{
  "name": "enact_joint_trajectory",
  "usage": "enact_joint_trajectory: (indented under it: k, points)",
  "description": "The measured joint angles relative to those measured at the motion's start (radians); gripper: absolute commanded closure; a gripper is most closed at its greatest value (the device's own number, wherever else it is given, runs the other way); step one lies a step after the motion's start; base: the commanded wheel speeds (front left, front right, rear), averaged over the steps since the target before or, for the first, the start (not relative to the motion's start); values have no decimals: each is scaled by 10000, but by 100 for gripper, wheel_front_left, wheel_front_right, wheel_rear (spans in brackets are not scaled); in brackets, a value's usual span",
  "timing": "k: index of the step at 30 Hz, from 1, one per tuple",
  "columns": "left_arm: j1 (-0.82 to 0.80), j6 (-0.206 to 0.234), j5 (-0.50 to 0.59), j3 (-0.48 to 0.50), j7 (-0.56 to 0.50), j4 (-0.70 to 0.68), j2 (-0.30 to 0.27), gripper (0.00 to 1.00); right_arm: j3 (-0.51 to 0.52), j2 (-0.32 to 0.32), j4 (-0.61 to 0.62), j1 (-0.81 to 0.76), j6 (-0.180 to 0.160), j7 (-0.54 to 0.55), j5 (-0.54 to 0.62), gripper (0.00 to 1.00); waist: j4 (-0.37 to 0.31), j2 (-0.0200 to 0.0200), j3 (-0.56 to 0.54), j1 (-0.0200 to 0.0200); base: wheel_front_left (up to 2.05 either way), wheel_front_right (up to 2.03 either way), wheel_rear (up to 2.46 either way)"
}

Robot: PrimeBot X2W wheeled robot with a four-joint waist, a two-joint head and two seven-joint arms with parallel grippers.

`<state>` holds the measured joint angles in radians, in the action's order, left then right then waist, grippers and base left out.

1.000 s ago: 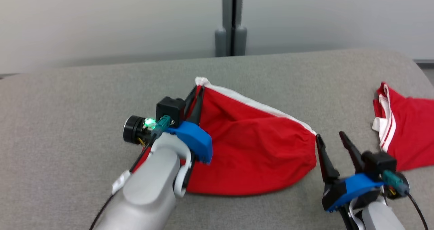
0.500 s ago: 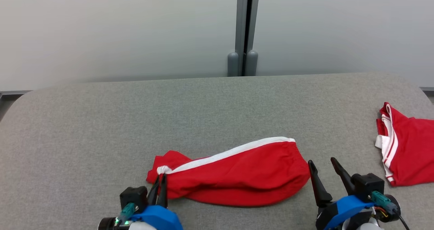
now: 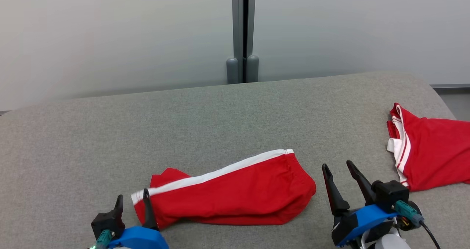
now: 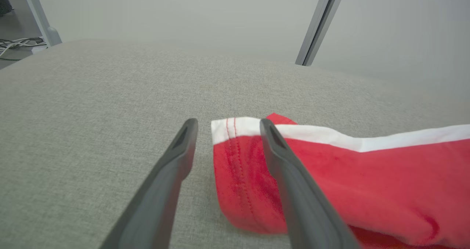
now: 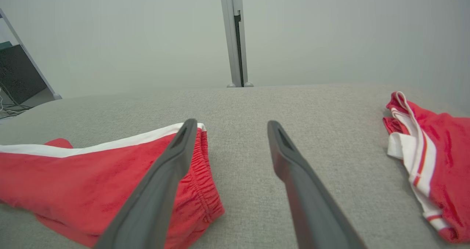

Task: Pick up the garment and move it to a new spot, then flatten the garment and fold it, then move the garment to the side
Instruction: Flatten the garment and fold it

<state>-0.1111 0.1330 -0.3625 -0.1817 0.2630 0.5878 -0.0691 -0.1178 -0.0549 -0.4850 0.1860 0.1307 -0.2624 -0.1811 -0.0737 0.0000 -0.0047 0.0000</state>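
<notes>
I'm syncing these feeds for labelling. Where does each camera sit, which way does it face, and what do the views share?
Head view: on the head, facing forward and down at the grey table and red garment; left gripper and right gripper at the bottom.
Left wrist view: on the left wrist, facing along its open fingers at the garment's hemmed end.
Right wrist view: on the right wrist, facing along its open fingers across the table.
Shared: both wrist views show the garment's opposite ends.

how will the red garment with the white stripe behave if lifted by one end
Likely floppy: the red garment lies limp and creased, so its free end would sag. Probably light: thin cloth. Folded layers may slip apart.
</notes>
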Motion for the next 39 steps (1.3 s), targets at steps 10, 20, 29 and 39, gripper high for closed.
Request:
enact_joint_trajectory:
  k: [10,20,29,39]
  points:
    - [492,-297,754,677,-2,-731,165,0,-282,33,487,112,0,0,-504,0,62,1,23,0,0,0,0]
    - [454,-320,360,6,-2,-616,188,0,-646,42,-420,258,0,-2,-1342,0,339,1,204,0,0,0,0]
    - [190,-155,207,-577,-2,-591,184,0,-1151,-61,-2322,1858,0,0,-2911,0,1034,1,794,1,0,0,0]
    - [41,-82,82,-715,-2,-646,180,0,-2560,-821,-3354,2894,0,443,-4859,0,1493,2,1102,1,0,0,0]
